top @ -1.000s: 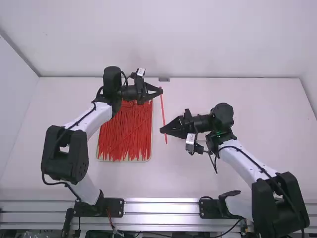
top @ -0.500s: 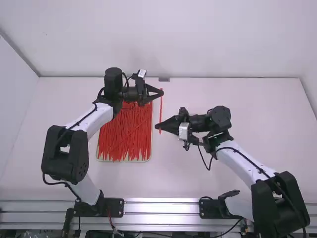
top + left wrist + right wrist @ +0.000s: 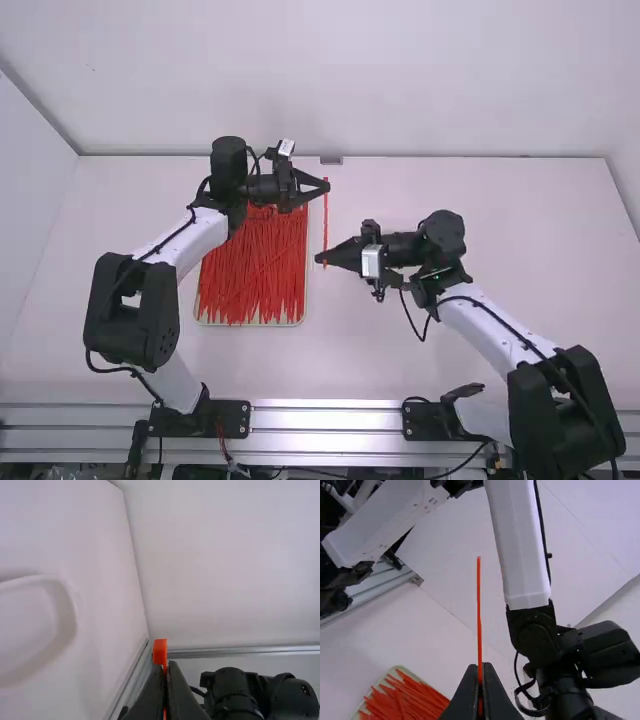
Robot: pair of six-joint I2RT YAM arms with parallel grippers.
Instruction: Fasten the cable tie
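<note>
Cable tie (image 3: 325, 222), a thin, straight red strip, held between two sets of black fingers over the white counter (image 3: 500, 210). Left fingers (image 3: 318, 186) pressed together on the head end, with the small squared orange-red head (image 3: 160, 652) standing just proud of their tips. Right fingers (image 3: 328, 260) clamped on the same strip farther along, toward its tail. Seen from above, one unbent red line running from the left fingers straight to the right fingers, a plain open length not yet looped through its head. Seen from the right wrist, a narrow length of the strip emerging from between the right fingers' tips and ending in a free tip, with the left arm's white link (image 3: 517, 545) behind it. Close by the left fingers and just off to the side of the right fingers, a heap of matching red ties (image 3: 255, 265), laid roughly parallel and fanning slightly on a pale tray (image 3: 301, 316). Same colour and slender build throughout the heap as in the single tie gripped at both points.
</note>
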